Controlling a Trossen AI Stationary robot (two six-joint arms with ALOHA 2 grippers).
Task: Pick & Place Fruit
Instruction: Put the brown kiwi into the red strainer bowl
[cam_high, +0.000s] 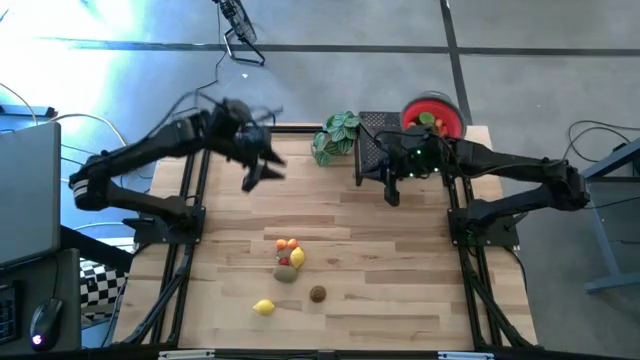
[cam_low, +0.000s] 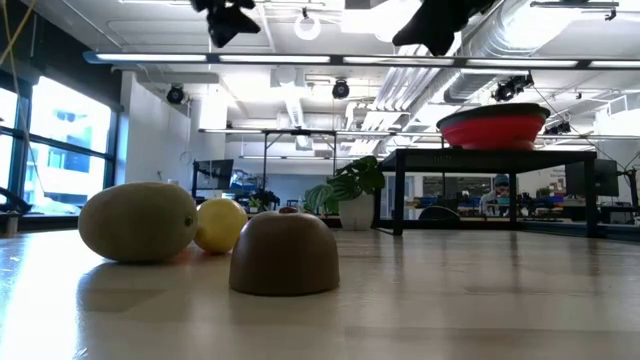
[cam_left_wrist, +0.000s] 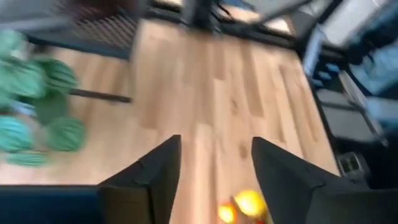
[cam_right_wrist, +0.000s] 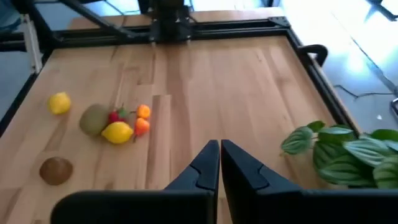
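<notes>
The fruit (cam_high: 288, 258) lies clustered on the desk (cam_high: 400, 260) toward 6 o'clock, with a lemon (cam_high: 264, 307) and a brown piece (cam_high: 318, 293) just apart; some already sit in the red bowl (cam_high: 433, 112) at 1 o'clock, raised on a black stand (cam_low: 490, 155); the right hand (cam_high: 392, 190) hangs near it, fingers pressed together, holding nothing; the left hand (cam_high: 262, 175) hovers at 11 o'clock, fingers parted and empty, likely readying for another pick.

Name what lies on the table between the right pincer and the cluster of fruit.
Nothing: in the right wrist view, bare wood runs from the shut right pincer to the fruit cluster.
</notes>
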